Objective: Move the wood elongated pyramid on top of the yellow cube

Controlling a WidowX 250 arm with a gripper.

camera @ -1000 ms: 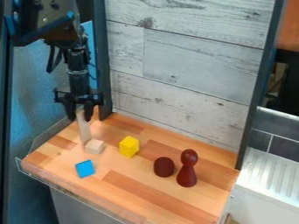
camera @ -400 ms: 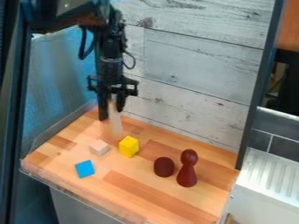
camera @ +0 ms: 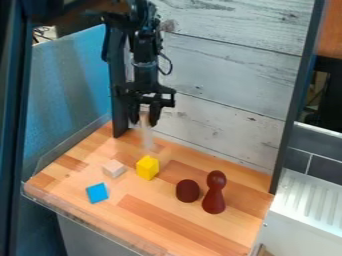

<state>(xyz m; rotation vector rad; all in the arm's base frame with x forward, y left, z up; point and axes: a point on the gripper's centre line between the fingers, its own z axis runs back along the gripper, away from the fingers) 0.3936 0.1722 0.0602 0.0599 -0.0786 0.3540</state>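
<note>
Your fingers (camera: pixel 155 114) are gripping wood elongated pyramid (camera: pixel 147 134) nearly upright; yellow cube (camera: pixel 147 168) is sitting lower, near it, on desk (camera: pixel 200 232).

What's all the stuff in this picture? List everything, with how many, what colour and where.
elongated pyramid: one, pale wood, in the gripper, behind the yellow cube
yellow cube: one, mid-table
small block: one, pale wood, left of yellow
blue block: one, front left
rounded piece: one, dark red, right of yellow
pawn-like piece: one, dark red, beside it
tabletop: one, wood-coloured
plank wall: one, whitish, behind
ridged surface: one, white, right
arm with gripper: one, black, upper left
</note>
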